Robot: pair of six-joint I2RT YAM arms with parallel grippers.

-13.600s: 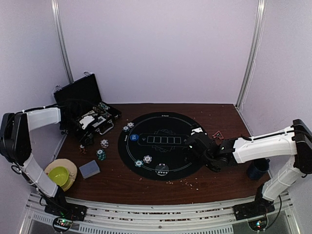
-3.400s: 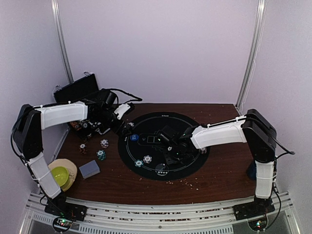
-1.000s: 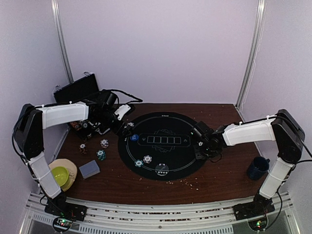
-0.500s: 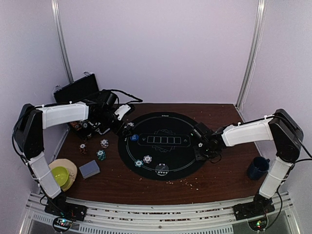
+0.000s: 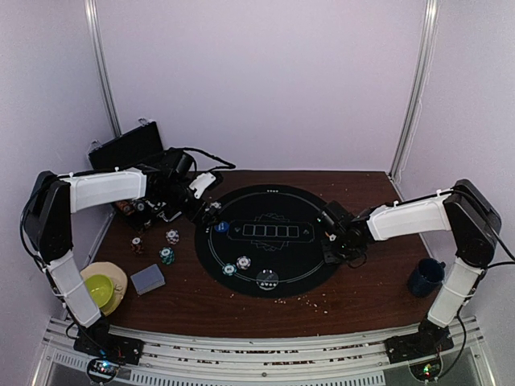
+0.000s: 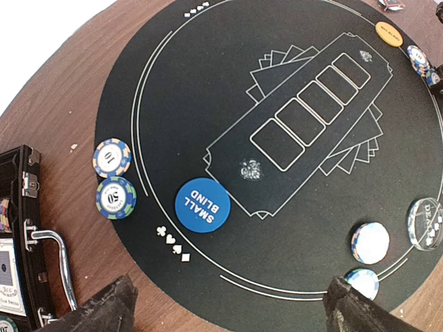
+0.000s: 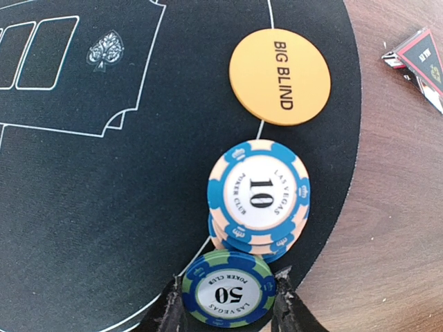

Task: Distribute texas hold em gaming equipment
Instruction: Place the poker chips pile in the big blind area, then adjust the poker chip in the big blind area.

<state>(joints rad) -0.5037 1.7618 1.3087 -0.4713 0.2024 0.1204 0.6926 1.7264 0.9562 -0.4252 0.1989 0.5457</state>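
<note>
My right gripper [image 7: 227, 296] is shut on a green-and-blue "50" poker chip [image 7: 228, 288] at the right edge of the round black mat [image 5: 282, 205]. A short stack of blue-and-cream "10" chips [image 7: 258, 196] touches it, and the orange BIG BLIND disc [image 7: 279, 77] lies just beyond. My left gripper [image 6: 232, 308] hangs open over the mat's left edge with nothing between its fingers. Ahead of it lie the blue SMALL BLIND disc [image 6: 202, 205] and two chips [image 6: 114, 178]. A grey-blue card deck [image 5: 147, 278] sits at the front left.
The open black case [image 5: 133, 153] stands at the back left beside my left arm. Loose chips [image 5: 169, 245] lie between it and the mat. A green bowl on a plate [image 5: 98, 287] is at the near left. A dark blue mug [image 5: 425, 277] stands at the near right.
Since a few seconds ago the right arm has drawn back from the mat's middle to its right edge. Over the last second it barely shifted. The left arm stayed still.
</note>
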